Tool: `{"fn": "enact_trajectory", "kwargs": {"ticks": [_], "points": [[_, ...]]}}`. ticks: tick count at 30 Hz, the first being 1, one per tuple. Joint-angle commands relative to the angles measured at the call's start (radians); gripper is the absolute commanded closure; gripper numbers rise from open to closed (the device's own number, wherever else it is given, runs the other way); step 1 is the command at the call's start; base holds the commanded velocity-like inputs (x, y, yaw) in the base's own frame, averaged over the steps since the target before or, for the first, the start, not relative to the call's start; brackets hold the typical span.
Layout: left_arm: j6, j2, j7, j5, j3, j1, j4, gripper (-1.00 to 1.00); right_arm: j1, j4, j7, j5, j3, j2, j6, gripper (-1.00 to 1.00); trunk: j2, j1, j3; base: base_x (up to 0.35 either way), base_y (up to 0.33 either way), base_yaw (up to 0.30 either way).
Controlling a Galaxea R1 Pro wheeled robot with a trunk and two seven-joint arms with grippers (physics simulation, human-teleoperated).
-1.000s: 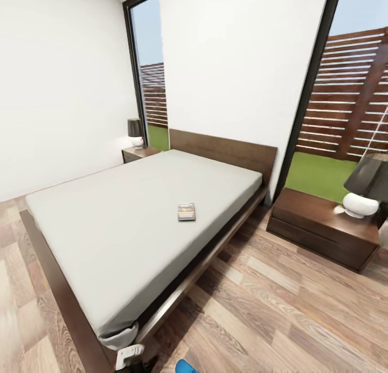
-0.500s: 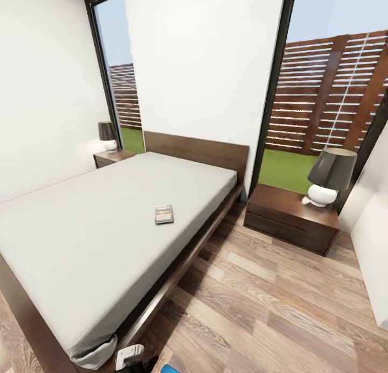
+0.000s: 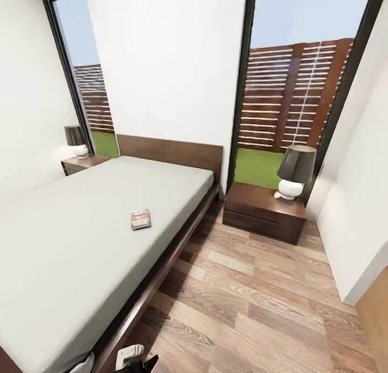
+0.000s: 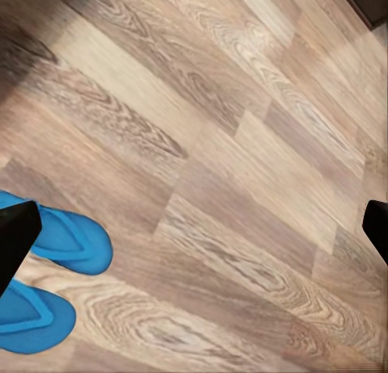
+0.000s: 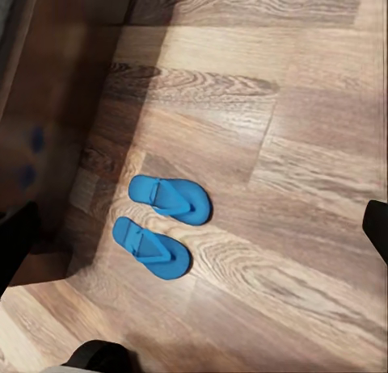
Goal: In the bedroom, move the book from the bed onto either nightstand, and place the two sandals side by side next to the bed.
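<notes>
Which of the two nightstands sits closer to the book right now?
The nightstand on the window side, holding the larger-looking lamp. The book lies near that edge of the bed; the other nightstand stands across the mattress, by the far wall.

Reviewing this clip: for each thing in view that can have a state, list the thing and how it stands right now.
book: lying flat on the bed, not yet moved.
bed: mattress bare apart from the book.
near nightstand: drawers shut, lamp on top.
far nightstand: lamp on top.
sandals: side by side on the floor, soles down, next to the bed frame.
left gripper: open, empty.
right gripper: open, empty.
</notes>
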Motion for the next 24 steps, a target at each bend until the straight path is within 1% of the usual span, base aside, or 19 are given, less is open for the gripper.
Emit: {"fn": "enact_trajectory", "kwargs": {"ticks": [1,8,14,24], "points": [[-0.001,0.000,-0.005,-0.002,0.007,-0.001,0.001,-1.00,-0.001,0.002,0.005,0.000,-0.003,0.000,-0.002,-1.00,0.000,0.000,0.000,0.000,0.000,-0.286],[-0.001,0.000,-0.005,-0.002,0.007,-0.001,0.001,-1.00,-0.001,0.002,0.005,0.000,-0.003,0.000,-0.002,-1.00,0.000,0.000,0.005,0.000,-0.006,-0.284],[-0.001,0.000,-0.005,-0.002,0.007,-0.001,0.001,-1.00,-0.001,0.002,0.005,0.000,-0.003,0.000,-0.002,-1.00,0.000,0.000,0.010,0.000,-0.116,-0.284],[-0.001,0.000,-0.005,-0.002,0.007,-0.001,0.001,-1.00,-0.001,0.002,0.005,0.000,-0.002,0.000,-0.002,-1.00,0.000,0.000,0.017,0.000,-0.009,-0.284]]}}
